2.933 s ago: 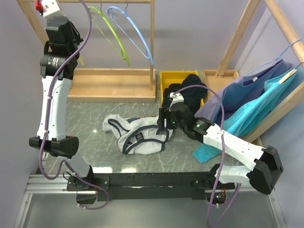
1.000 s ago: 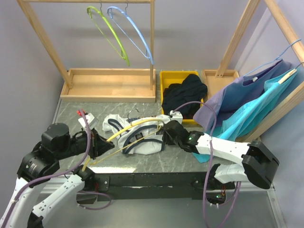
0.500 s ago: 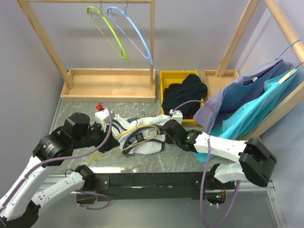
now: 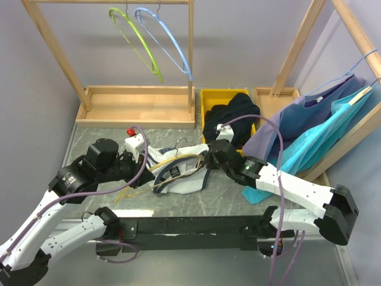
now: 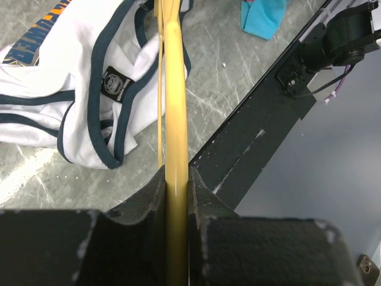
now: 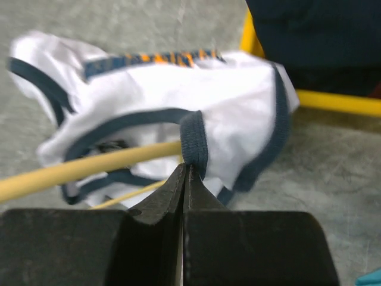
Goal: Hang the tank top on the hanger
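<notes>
Two pincers work one garment on the marble table (image 4: pixel 223 193): the left pincer (image 5: pixel 177 179) is clenched around the thin yellow hanger (image 5: pixel 172 89), whose arm runs straight out from its tips, while the right pincer (image 6: pixel 184 170) is pinched tight on a fold of the navy trim (image 6: pixel 194 140) of the tank top (image 6: pixel 196 89). The white shirt lies crumpled on the table just beyond both sets of tips, its dark label up, to the left of the hanger arm as the left pincer sees it. That arm crosses right in front of the right pincer's tips, touching the pinched trim. Whether it has passed inside the opening cannot be told. Beyond the right pincer, a yellow bin (image 6: pixel 333 101) holds a dark garment (image 6: pixel 321 36).

The danger lies in the narrow bite. Only an edge of trim appears caught, so a lift or a tug from the hanger could pull it free. With the fabric bunched in layers, the hanger tip might also enter the wrong opening or snag a fold and drag the whole shirt along.
</notes>
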Tool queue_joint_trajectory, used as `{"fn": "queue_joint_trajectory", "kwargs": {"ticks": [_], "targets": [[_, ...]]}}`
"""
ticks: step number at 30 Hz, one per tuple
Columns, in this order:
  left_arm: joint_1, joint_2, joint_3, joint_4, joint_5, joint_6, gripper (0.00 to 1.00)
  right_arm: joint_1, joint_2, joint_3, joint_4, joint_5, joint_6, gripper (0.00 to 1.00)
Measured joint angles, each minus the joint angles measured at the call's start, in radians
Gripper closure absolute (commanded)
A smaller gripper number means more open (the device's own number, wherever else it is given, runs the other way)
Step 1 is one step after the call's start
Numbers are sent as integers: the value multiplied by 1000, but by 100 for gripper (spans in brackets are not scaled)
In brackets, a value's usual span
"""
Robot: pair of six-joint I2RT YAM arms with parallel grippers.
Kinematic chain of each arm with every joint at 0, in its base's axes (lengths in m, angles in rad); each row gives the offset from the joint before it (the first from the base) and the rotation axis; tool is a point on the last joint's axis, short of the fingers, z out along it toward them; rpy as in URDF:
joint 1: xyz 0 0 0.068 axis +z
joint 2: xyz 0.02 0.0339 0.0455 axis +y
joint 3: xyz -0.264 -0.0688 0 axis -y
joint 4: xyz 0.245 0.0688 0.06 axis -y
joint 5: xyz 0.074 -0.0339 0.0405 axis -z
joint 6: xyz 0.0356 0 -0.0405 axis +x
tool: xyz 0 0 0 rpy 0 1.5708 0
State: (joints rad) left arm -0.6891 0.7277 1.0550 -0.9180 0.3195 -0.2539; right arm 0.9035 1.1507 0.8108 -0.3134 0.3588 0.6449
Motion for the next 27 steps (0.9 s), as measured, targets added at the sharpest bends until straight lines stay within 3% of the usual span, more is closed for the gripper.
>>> {"fn": "queue_joint_trajectory", "kwargs": {"ticks": [14,27], "targets": [[-6,-110,-131,201,21,64,99,14,7,209,-122,-23,-67,100],[-6,-82,-208,423,11,53,99,15,97,480,-258,10,-148,100]]}}
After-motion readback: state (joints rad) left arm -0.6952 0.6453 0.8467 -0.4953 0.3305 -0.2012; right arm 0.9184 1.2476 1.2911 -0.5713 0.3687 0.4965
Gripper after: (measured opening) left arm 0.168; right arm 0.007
